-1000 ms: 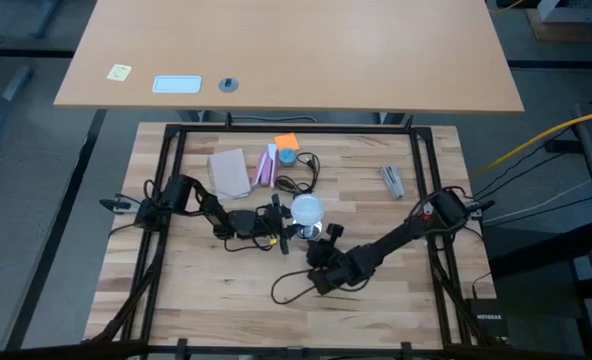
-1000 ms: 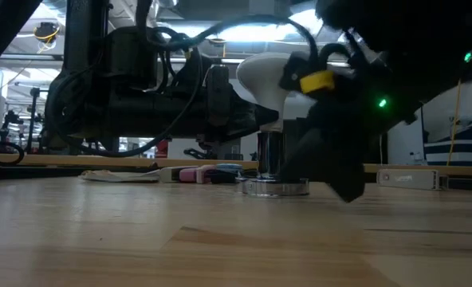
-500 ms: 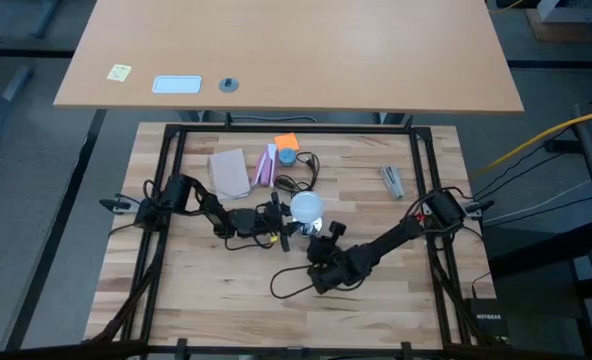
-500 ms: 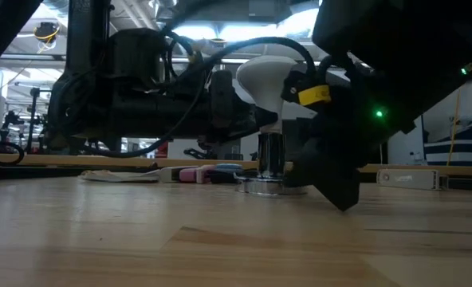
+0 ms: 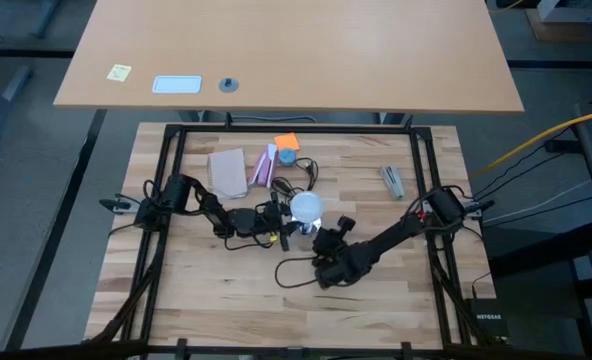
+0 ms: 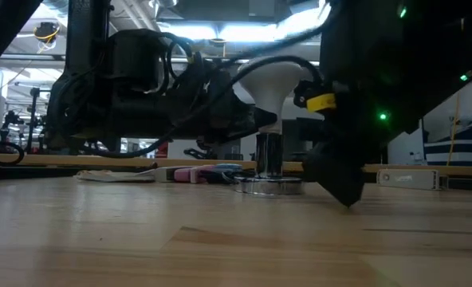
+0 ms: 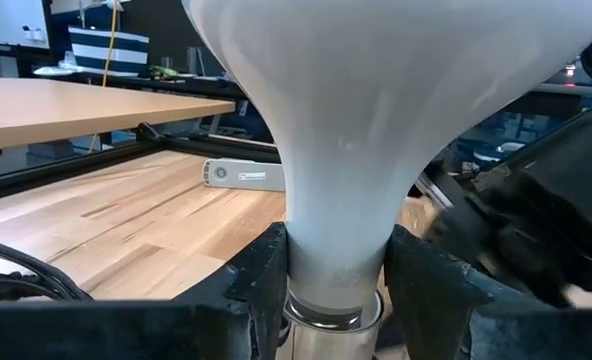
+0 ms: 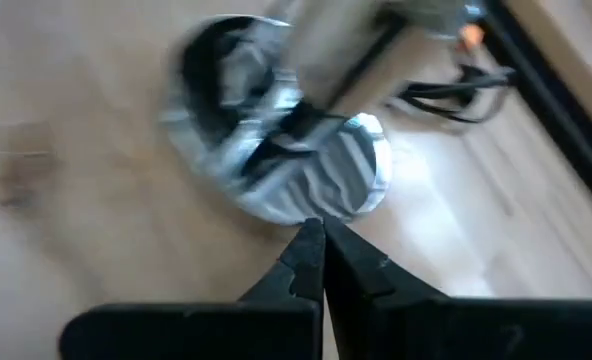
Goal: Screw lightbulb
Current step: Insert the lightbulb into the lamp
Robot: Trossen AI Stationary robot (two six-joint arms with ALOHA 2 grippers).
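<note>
The small frosted white glass lightbulb (image 7: 376, 120) stands mid-desk; the left claw (image 7: 331, 290) pinches its narrow neck (light, fragile, slippery). The right claw (image 8: 321, 262), fingers together, moves beside the silvery socket (image 8: 276, 150).

Lightbulb (image 7: 376, 110) top cropped; socket (image 8: 276, 170) perhaps blurred.

One lightbulb (image 5: 306, 208), one socket (image 6: 271, 186), two arms.
</note>
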